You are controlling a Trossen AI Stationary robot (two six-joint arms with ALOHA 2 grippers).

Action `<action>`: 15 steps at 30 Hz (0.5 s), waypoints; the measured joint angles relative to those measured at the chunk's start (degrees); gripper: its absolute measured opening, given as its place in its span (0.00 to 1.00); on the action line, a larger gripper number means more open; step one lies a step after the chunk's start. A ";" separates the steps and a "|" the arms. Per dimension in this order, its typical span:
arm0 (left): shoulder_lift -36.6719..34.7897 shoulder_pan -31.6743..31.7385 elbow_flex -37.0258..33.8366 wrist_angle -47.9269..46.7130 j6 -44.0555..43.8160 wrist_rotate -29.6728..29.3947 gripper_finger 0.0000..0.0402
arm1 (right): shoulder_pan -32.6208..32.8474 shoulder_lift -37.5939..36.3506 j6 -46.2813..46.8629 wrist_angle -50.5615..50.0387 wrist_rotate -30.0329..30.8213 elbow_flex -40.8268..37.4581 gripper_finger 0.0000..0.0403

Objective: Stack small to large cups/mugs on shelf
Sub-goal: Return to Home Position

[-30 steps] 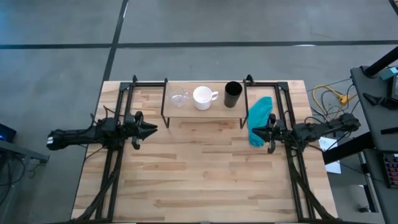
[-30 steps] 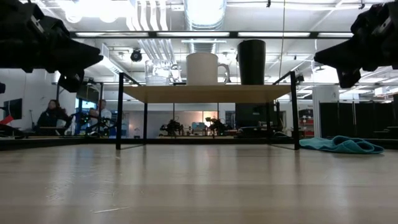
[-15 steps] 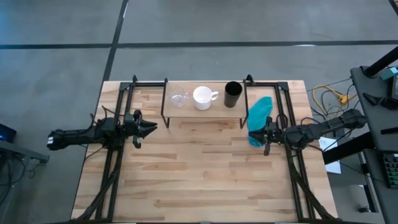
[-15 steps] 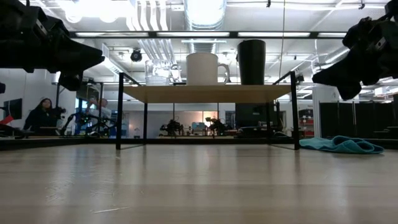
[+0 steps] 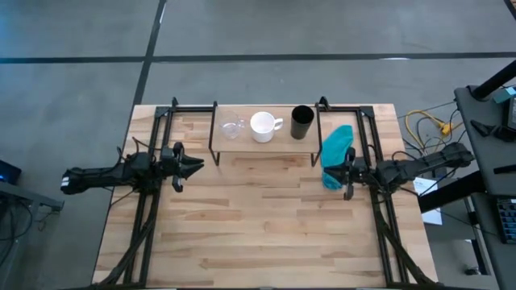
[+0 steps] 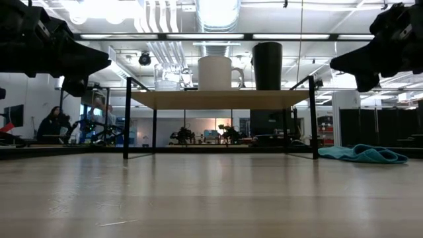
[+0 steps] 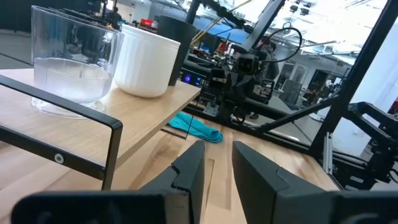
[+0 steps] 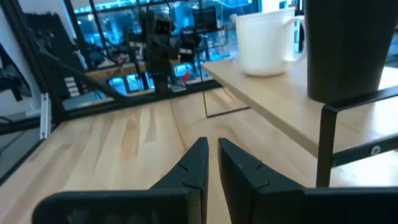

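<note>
On the shelf [image 5: 266,150], a wooden board on thin black legs, three cups stand in a row on their bases. From the table's left they are the clear glass cup [image 5: 233,127], the white mug [image 5: 263,126] and the black cup [image 5: 301,122]. The low view shows the same glass cup [image 6: 165,76], mug [image 6: 215,73] and black cup [image 6: 267,66]. My left gripper [image 5: 200,165] [image 7: 216,146] hovers open to the left of the shelf's near corner. My right gripper [image 5: 326,171] [image 8: 211,142] hovers shut to the right of it. Both point inward at shelf height.
A teal cloth [image 5: 337,149] lies on the table right of the shelf, its near end under my right gripper. Black arm frames [image 5: 157,137] [image 5: 372,137] run along both sides. Bare tabletop [image 5: 258,217] stretches in front of the shelf. People sit in the room behind [image 6: 53,122].
My right gripper dipped a little toward the table and then rose back to about its former height, staying shut. The left arm and the cups kept still.
</note>
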 joint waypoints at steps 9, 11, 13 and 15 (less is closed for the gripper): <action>0.13 0.00 -0.04 -0.02 0.00 0.01 0.17 | 0.04 -4.73 0.24 -4.73 -3.22 0.00 0.08; 0.13 0.00 -0.04 -0.02 0.00 0.01 0.17 | 0.04 -5.79 0.00 -5.72 -3.53 0.01 0.08; 0.13 0.00 -0.07 -0.02 0.00 0.00 0.17 | 0.04 -6.63 -0.62 -6.73 -3.56 0.02 0.08; 0.14 0.00 -0.07 -0.02 0.00 0.01 0.17 | 0.04 -7.18 -2.06 -6.73 -3.68 0.02 0.08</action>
